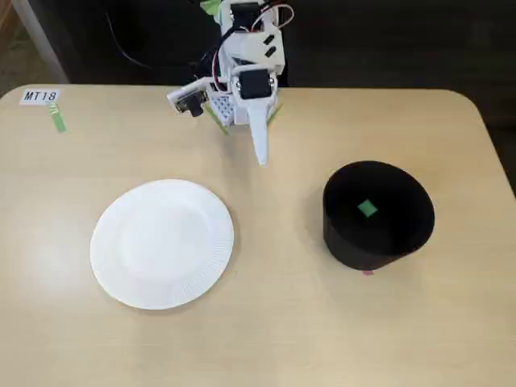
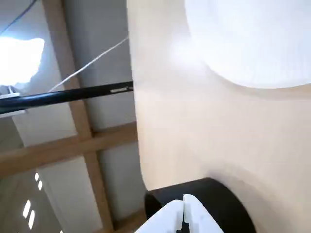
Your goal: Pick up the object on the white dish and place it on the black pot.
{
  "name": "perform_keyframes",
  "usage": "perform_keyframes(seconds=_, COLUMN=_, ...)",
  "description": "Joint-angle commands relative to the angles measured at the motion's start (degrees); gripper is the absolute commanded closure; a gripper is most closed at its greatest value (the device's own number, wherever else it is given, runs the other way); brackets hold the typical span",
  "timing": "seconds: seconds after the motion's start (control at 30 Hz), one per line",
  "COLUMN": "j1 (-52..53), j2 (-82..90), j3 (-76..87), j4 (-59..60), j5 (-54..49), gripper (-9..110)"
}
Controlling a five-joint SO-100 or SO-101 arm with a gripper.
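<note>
The tiny green cube lies inside the black pot at the right of the table in the fixed view. The white paper plate lies at the left and has nothing on it. My gripper is shut and empty, folded back near the arm's base at the table's far edge, apart from both. In the wrist view the shut white fingertips show at the bottom, with the pot behind them and the plate at the top right. The cube is hidden there.
A white label marked MT18 and a strip of green tape lie at the far left corner. The arm's base stands at the far edge. In the wrist view a black rod crosses beyond the table's edge.
</note>
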Motion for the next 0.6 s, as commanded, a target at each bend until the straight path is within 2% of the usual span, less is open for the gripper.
perform_keyframes(seconds=0.0, j1=0.44, j2=2.64, j3=1.85, j4=0.70, j5=-0.44, gripper=101)
perform_keyframes(seconds=0.57, j1=0.62, j2=7.29, j3=12.39, j4=3.60, j5=-3.96, gripper=101)
